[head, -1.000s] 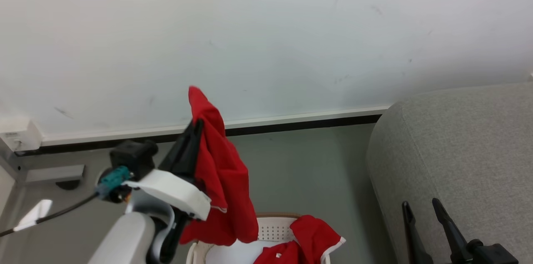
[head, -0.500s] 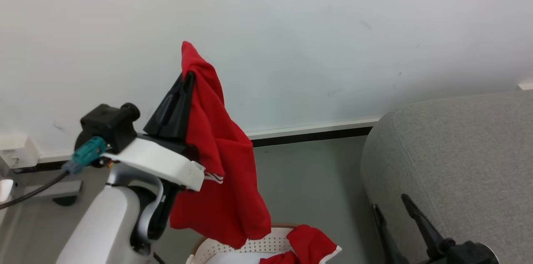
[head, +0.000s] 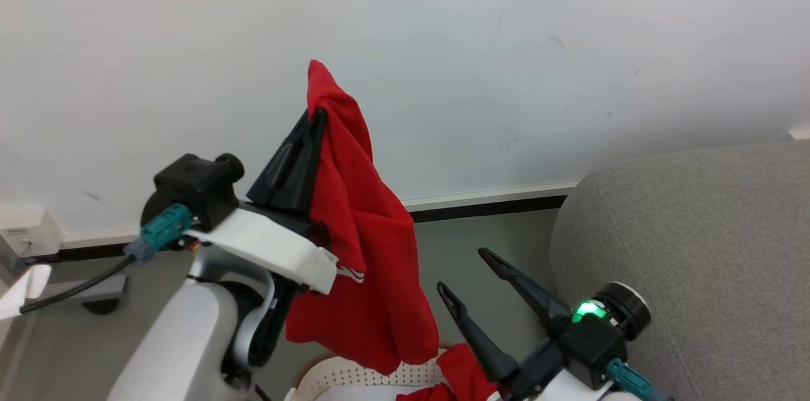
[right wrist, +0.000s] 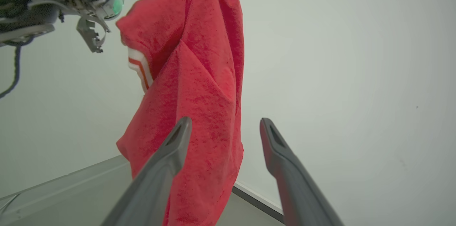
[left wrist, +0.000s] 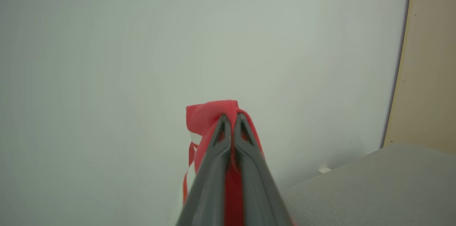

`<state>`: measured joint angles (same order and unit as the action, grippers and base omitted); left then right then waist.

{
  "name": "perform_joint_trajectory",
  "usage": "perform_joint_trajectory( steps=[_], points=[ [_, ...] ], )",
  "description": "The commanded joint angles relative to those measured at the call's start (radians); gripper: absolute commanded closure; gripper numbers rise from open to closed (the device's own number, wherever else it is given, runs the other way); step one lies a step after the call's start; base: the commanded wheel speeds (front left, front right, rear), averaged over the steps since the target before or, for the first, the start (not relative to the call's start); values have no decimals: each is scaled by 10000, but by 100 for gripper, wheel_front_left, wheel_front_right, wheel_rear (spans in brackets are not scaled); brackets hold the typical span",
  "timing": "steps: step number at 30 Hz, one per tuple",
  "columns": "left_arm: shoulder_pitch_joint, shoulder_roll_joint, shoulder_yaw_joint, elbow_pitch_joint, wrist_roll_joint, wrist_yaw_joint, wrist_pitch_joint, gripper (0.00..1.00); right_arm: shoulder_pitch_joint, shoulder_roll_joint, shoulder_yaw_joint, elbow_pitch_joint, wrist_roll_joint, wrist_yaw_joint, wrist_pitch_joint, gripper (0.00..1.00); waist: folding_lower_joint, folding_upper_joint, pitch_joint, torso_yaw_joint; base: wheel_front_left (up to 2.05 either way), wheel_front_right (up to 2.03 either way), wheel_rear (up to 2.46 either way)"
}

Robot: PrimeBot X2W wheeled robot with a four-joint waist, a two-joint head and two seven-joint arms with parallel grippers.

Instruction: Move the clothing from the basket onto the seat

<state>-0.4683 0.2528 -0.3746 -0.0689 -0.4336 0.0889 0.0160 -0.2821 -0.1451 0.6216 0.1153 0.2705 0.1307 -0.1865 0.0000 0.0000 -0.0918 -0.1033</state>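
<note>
My left gripper (head: 315,115) is shut on a red garment (head: 361,243) of the clothing, holding it high so that it hangs down over the basket (head: 354,376). In the left wrist view the red garment (left wrist: 208,117) bunches around the shut fingertips of my left gripper (left wrist: 231,116). A second red piece (head: 465,372) lies in the basket. My right gripper (head: 462,271) stands open just right of the hanging garment, fingers pointing up. In the right wrist view the red garment (right wrist: 192,87) hangs just beyond the open right gripper (right wrist: 225,122). The grey seat (head: 696,249) is at the right.
A pale wall (head: 506,40) with a white and black skirting strip (head: 493,198) stands behind everything. Grey floor (head: 474,236) lies between the basket and the wall. A white box (head: 28,233) sits on the wall at the far left.
My right gripper has risen from the lower right into the middle, next to the hanging garment. The left gripper has lifted the garment higher and shifted it slightly right.
</note>
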Motion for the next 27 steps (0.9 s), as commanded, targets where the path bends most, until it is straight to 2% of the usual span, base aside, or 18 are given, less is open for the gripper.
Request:
perform_joint_trajectory(
  steps=[1, 6, 11, 16, 20, 23, 27],
  points=[
    [-20, -55, -62, -12, 109, -12, 0, 100, -283, 240, 65, 245, 21, 2, -154, 0, 0, 0, -14, 17, 0, 0, 0],
    [-156, -290, -383, 57, 155, -39, 44, 100, -1177, 722, 541, 1470, -639, 1, -516, 0, 0, 0, -8, 145, 0, 0, 0],
    [-236, -510, -632, 156, 153, -63, 20, 100, -2029, 925, 1040, 2639, -939, 1, -700, 0, 0, 0, -4, 211, 0, 0, 0],
    [-363, -719, -888, 366, 156, -103, 29, 100, -2648, 927, 1557, 3055, -683, 1, -764, 0, 0, 0, -34, 333, 0, 0, 0],
    [-458, -813, -1020, 494, 177, -148, 17, 100, -2980, 931, 1840, 3320, -934, 1, -773, 0, 0, 0, -56, 357, 0, 0, 0],
    [-524, -946, -1137, 570, 160, -169, 1, 100, -3278, 926, 1938, 3714, -1644, -1, -532, 0, 0, 0, -61, 333, 0, 0, 0],
    [-656, -1089, -1272, 665, 144, -141, 12, 100, -3284, 942, 1288, 4190, -2937, -1, 186, 0, 0, 0, -82, 340, 0, 0, 0]
  ],
)
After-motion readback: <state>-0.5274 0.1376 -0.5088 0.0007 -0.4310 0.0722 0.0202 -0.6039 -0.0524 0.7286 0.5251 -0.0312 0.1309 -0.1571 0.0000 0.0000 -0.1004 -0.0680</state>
